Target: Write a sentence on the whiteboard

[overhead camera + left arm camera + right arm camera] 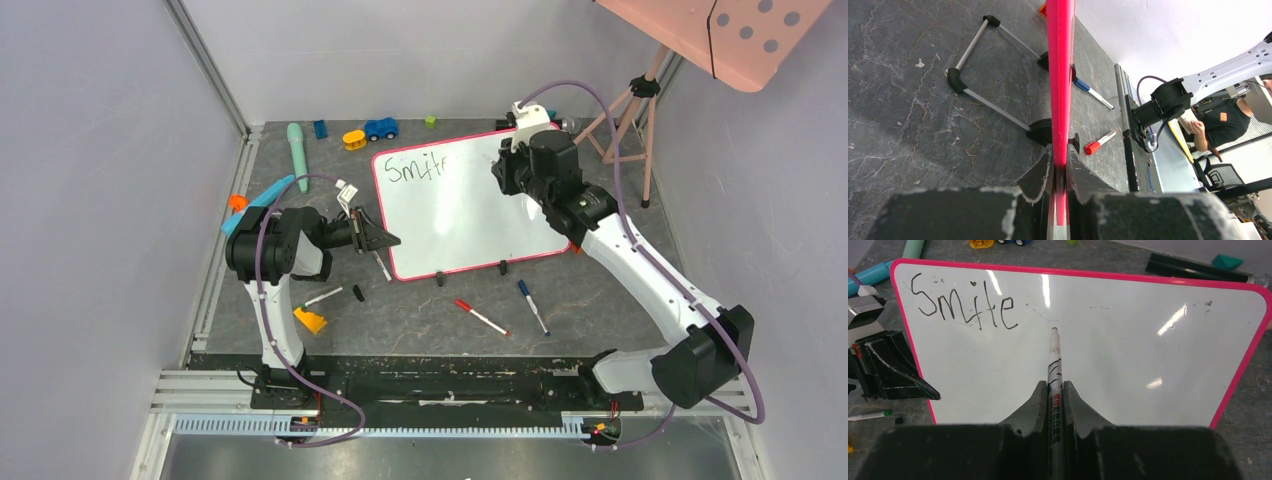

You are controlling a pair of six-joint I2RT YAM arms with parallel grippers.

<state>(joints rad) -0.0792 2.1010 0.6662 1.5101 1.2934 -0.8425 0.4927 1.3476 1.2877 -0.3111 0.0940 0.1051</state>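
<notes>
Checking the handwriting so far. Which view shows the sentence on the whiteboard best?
The right wrist view: the sentence, roughly "Smite", sits large and face-on on the whiteboard, beyond the marker. The top external view shows it small and slanted. The left wrist view sees the whiteboard edge-on, no writing.

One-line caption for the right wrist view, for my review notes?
Right gripper holds a marker pointed at the whiteboard, just right of the handwritten word "Smite".
</notes>
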